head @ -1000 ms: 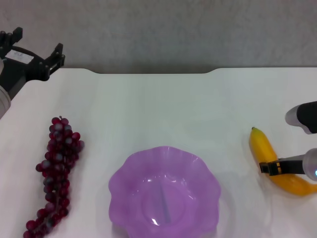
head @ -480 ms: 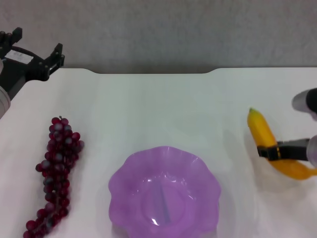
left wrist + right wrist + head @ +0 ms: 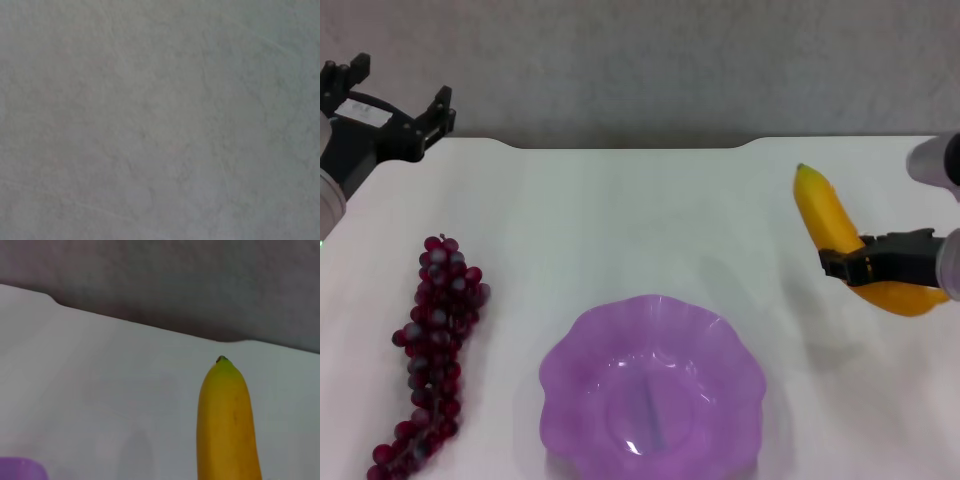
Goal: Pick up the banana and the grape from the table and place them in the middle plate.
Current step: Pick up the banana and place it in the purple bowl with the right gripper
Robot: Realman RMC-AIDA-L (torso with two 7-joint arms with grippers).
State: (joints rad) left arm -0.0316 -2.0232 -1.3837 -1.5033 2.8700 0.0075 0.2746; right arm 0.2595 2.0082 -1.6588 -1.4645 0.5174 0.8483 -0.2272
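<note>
Right hand [image 3: 842, 262] at right edge, raised off the bench, fingers clamped across the banana [image 3: 830, 225]. Left hand [image 3: 390, 120] parked at far left back corner, fingers spread apart.

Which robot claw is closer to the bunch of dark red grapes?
The left claw, parked at the table's back left corner, behind the dark red grape bunch. The right claw grips the yellow banana far across.

the bench [image 3: 650, 220] is flat, plain white and evenly lit, with soft faint shadows on it. its back edge is dark and has a shallow notch in the middle. behind it is a grey mottled surface [image 3: 650, 65], which fills the left wrist view.
</note>
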